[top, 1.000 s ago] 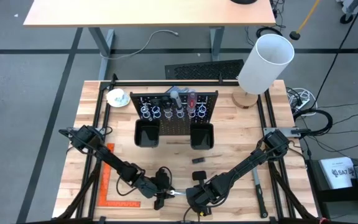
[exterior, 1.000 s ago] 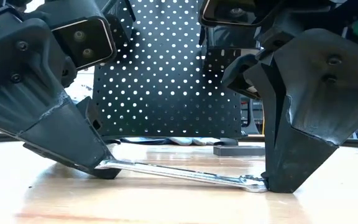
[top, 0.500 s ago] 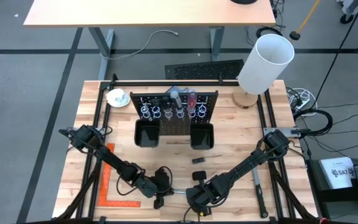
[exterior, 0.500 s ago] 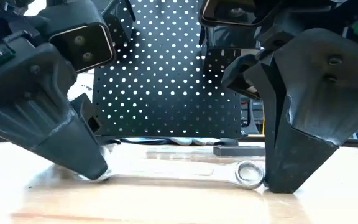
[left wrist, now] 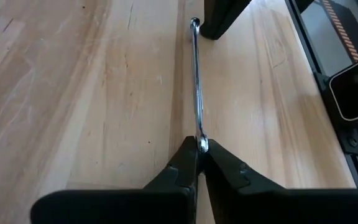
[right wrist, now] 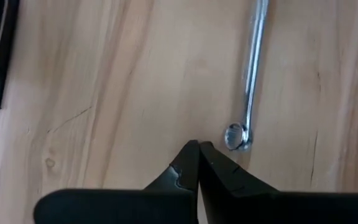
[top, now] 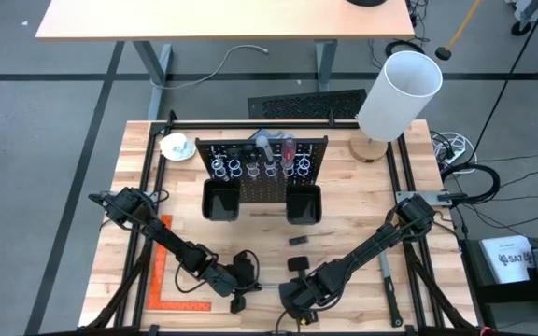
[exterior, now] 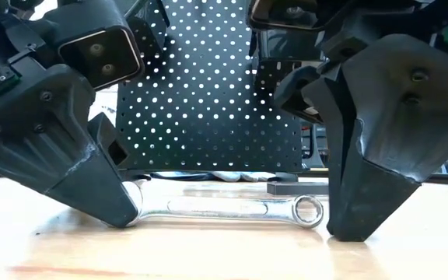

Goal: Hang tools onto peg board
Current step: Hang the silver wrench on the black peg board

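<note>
**Wrench Pinched at One End on the Worktop**

The left pincer [left wrist: 198, 151] was clamped on the open end of the silver wrench [exterior: 232, 208], which lay on the worktop [exterior: 208, 253]. The right pincer [right wrist: 197, 149], fingers together, stood just beside its ring end. Large printed letters showed on a white box at the far right.

I see a pale wooden counter [top: 344, 205] of butcher-block planks, framed by black rails. The peg board [top: 261, 173] stands upright near the far middle, its two black bins on the near side. A silver wrench [exterior: 232, 208] lies on its narrow side near the front edge. An orange square ruler [top: 162, 271] lies at the front left, and a small black block [top: 298, 240] sits just in front of the bins. A round wooden base [top: 370, 149] carrying a white cylinder [top: 398, 93] sits at the far right, a small white object [top: 176, 146] at the far left.
</note>
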Controlling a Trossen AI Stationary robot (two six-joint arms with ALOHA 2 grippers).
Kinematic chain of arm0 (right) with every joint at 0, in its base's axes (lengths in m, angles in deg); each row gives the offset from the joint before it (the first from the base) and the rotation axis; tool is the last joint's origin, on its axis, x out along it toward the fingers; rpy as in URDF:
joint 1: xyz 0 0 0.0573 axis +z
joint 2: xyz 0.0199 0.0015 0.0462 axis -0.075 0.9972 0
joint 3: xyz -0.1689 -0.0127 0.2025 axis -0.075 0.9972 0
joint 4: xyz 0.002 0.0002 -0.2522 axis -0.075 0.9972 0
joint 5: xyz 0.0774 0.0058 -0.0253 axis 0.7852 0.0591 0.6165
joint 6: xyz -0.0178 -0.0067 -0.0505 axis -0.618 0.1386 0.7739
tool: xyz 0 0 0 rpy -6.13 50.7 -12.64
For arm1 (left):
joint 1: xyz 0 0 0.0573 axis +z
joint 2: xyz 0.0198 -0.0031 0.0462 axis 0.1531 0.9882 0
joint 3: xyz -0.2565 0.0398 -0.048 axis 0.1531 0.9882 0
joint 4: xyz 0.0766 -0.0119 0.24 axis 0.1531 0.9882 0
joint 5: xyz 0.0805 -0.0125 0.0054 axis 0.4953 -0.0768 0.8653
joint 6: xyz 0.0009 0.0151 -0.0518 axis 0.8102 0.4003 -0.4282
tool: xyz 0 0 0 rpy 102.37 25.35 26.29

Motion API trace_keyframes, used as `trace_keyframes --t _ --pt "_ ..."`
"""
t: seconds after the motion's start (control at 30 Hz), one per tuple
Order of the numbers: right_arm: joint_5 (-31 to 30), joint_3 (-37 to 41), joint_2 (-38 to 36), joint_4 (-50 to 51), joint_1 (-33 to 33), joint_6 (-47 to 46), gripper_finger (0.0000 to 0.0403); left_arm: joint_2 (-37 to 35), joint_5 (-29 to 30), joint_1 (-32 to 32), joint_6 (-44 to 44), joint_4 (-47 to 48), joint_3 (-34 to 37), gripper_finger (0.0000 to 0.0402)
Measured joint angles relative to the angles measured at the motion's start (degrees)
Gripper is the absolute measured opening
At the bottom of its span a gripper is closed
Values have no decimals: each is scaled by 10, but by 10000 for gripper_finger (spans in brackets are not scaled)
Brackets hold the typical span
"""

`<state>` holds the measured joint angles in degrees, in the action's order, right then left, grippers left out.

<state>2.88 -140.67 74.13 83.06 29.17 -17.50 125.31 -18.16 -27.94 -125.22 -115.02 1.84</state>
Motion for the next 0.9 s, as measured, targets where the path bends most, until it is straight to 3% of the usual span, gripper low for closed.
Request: trace_keyframes --t 0.13,0.5,0.77,0.9 --pt "-24 0 0 -31 14 25 19 0 1 0 10 0 0 18" --pt "-182 -36 2 -60 21 69 123 1 11 -1 66 11 -14 18" --pt "-113 -37 16 -90 1 60 124 2 32 -2 117 49 -45 18" --pt "-113 -37 15 -96 -1 53 114 2 41 -2 118 84 -61 18"
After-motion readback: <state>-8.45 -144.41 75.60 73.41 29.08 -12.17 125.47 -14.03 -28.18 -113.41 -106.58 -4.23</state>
